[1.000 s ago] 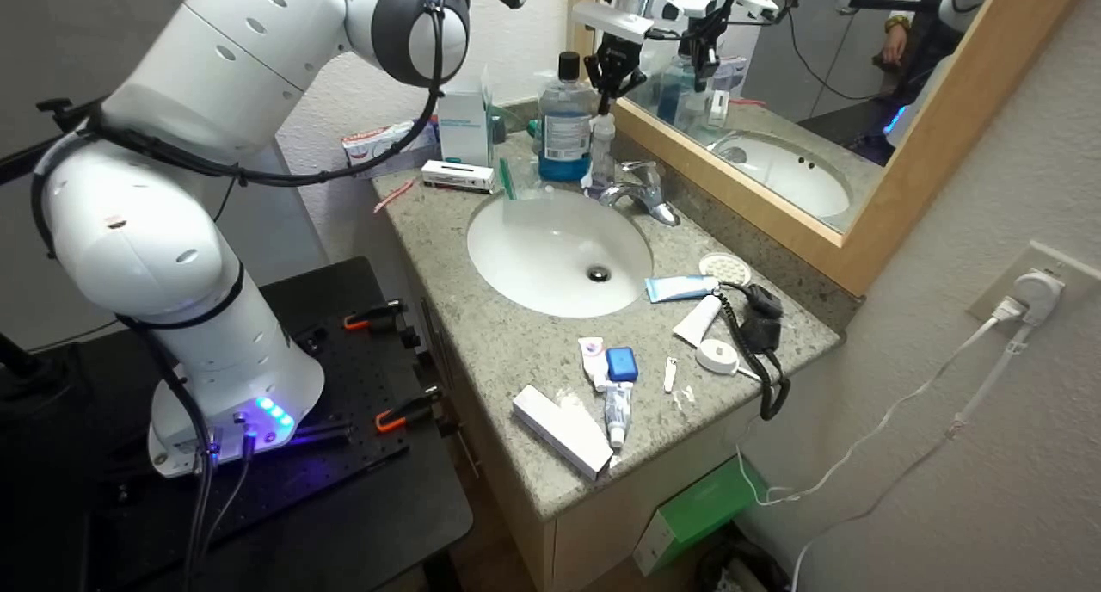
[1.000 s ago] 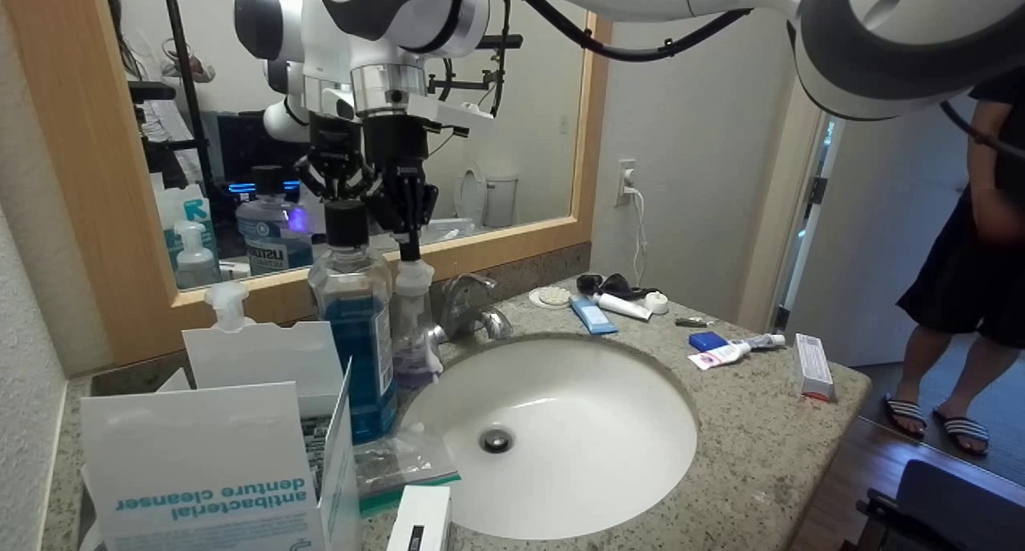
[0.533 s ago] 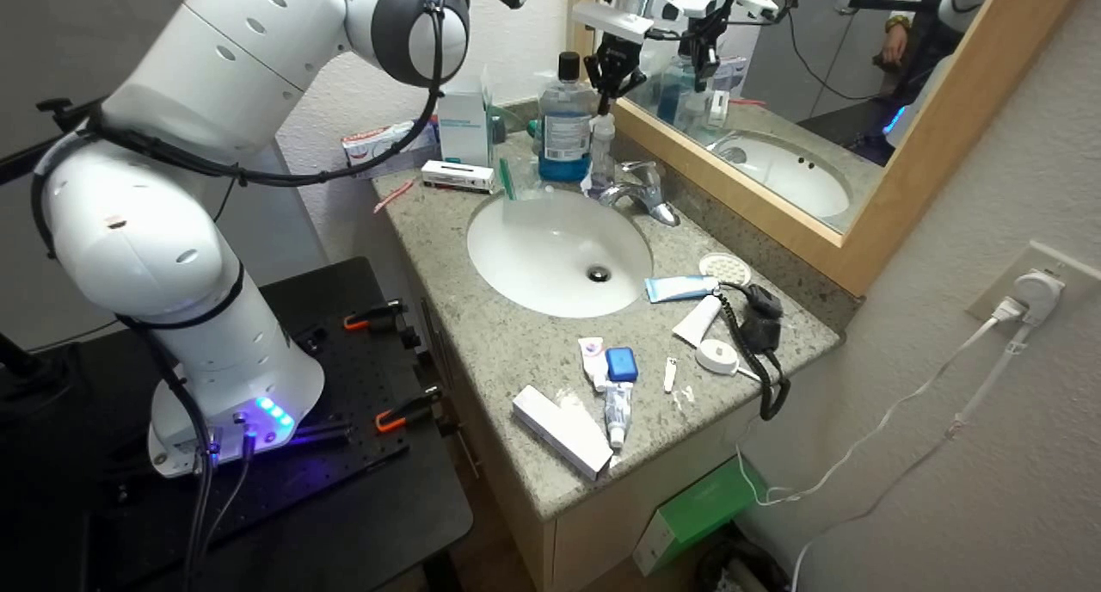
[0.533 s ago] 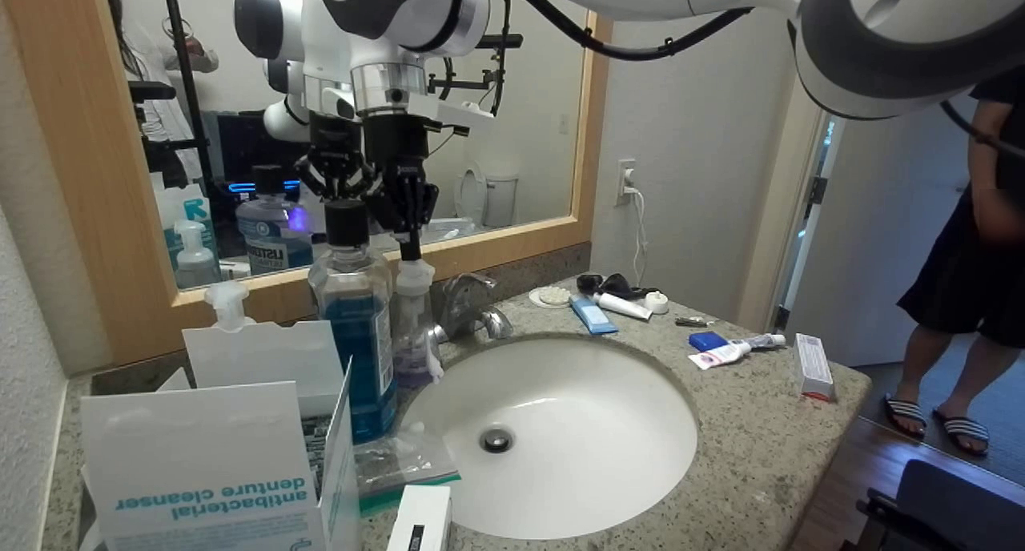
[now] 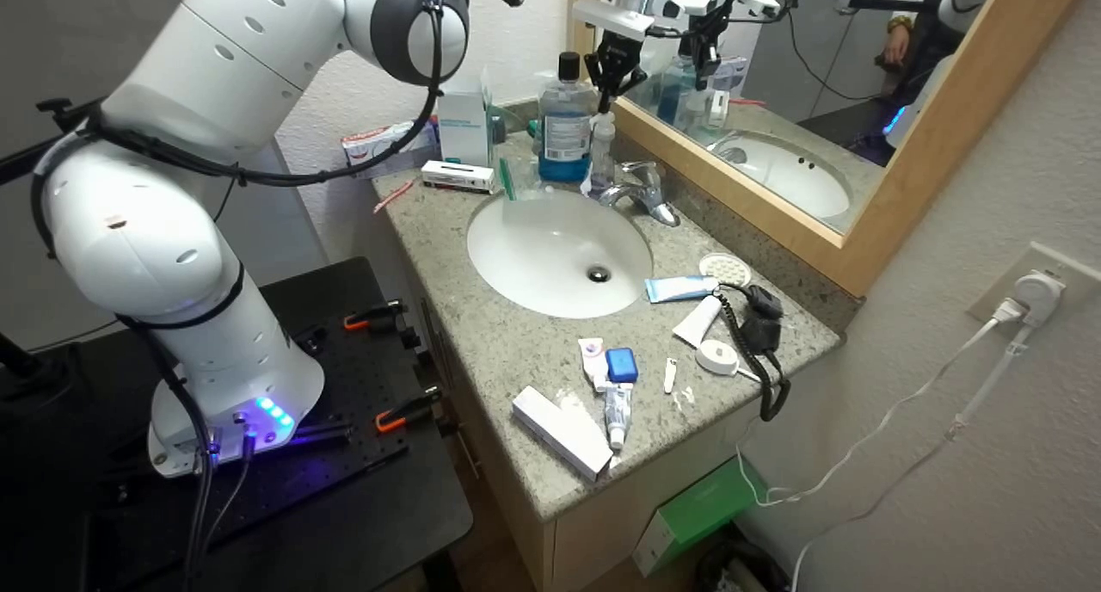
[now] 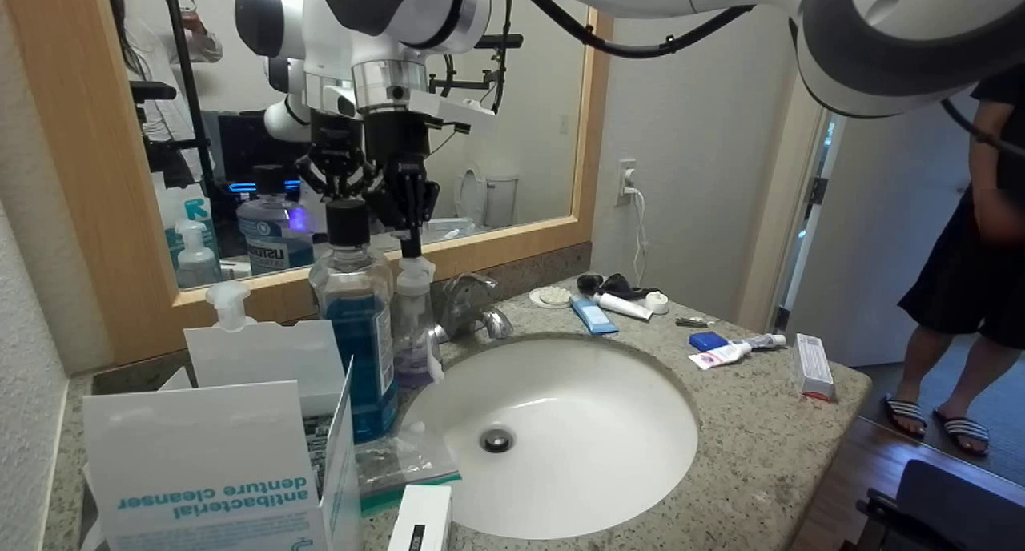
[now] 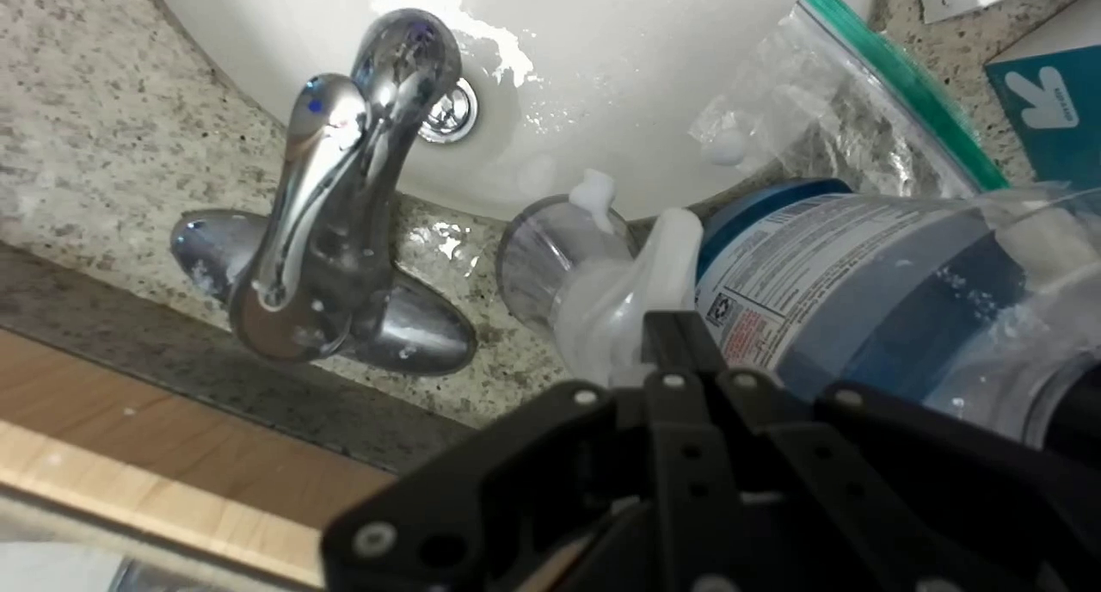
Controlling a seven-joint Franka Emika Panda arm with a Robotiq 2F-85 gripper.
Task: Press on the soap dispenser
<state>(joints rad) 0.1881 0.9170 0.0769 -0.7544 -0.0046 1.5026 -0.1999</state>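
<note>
The soap dispenser point(image 6: 413, 335) is a small upright clear bottle with a white pump top and pale purplish liquid low inside. It stands between the mouthwash bottle and the faucet, and also shows in an exterior view point(image 5: 602, 153). In the wrist view its white pump top point(image 7: 602, 312) lies just beyond the fingertips. My gripper point(image 6: 411, 251) is shut with nothing between its fingers, pointing down, its tips against the top of the pump. In the wrist view the gripper point(image 7: 679, 325) shows both fingertips together. White foam point(image 7: 593, 194) hangs by the bottle's side.
The mouthwash bottle point(image 6: 352, 335) stands close beside the dispenser. The chrome faucet point(image 7: 344, 231) is on its opposite side. The mirror frame point(image 6: 480, 247) is right behind. The sink point(image 6: 576, 431), a plastic bag point(image 6: 404, 455) and an open white box point(image 6: 200, 455) are in front.
My gripper has risen very slightly in the last half second, and the pump top looks a touch higher with it. The bottle stands in the same place.
</note>
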